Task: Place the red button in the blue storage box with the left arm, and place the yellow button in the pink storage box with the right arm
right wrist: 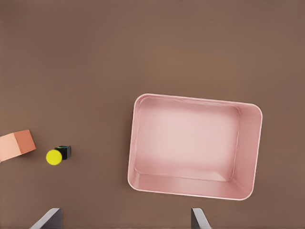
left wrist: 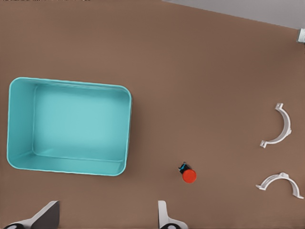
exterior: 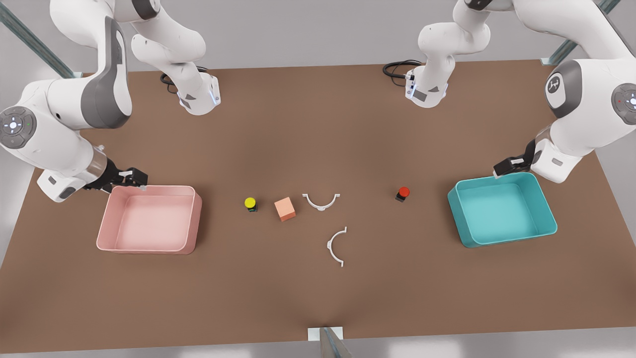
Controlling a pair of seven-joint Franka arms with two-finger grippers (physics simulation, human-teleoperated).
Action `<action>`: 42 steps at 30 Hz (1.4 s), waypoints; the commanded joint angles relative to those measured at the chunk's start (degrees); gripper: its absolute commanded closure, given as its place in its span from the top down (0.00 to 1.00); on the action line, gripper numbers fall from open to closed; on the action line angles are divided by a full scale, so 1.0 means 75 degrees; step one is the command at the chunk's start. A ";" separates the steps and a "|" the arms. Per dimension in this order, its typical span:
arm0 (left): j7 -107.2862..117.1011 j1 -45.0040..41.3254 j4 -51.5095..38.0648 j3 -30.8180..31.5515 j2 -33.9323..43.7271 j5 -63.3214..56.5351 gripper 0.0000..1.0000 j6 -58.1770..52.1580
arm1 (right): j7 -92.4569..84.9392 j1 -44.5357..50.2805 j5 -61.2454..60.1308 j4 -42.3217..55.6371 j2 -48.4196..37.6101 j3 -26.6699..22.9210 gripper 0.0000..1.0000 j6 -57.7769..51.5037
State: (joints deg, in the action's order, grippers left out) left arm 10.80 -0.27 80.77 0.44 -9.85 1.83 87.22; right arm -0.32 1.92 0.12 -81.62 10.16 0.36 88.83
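The red button (exterior: pixel 403 193) stands on the brown table, to the front view's left of the empty blue storage box (exterior: pixel 502 238). My left gripper (exterior: pixel 508 166) hovers over that box's far corner, open and holding nothing. In the left wrist view the red button (left wrist: pixel 188 174) lies beside the blue storage box (left wrist: pixel 69 167), and my left gripper (left wrist: pixel 106 218) has its fingers spread wide. The yellow button (exterior: pixel 250 203) stands to the front view's right of the empty pink storage box (exterior: pixel 149 246). My right gripper (exterior: pixel 131 178) hangs open at the pink box's far corner. The right wrist view has the yellow button (right wrist: pixel 56 156), pink storage box (right wrist: pixel 190 188) and right gripper (right wrist: pixel 125 219).
An orange-pink cube (exterior: pixel 284 209) sits just to the front view's right of the yellow button. Two white curved clips (exterior: pixel 321 201) (exterior: pixel 336 246) lie mid-table between the buttons. Both arm bases stand at the table's far edge, each with a black cable beside it.
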 commanded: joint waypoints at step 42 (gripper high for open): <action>-0.1053 -0.2824 0.6868 -0.0012 -0.1499 -0.0256 0.74 0.9172 | 0.2726 0.0810 0.0371 -0.3661 0.3040 0.2367 1.00 0.5992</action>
State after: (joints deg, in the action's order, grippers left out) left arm 3.09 -21.44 132.31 0.35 -21.12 -0.01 155.31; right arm 16.28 8.01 2.81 -109.12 32.67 18.14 130.39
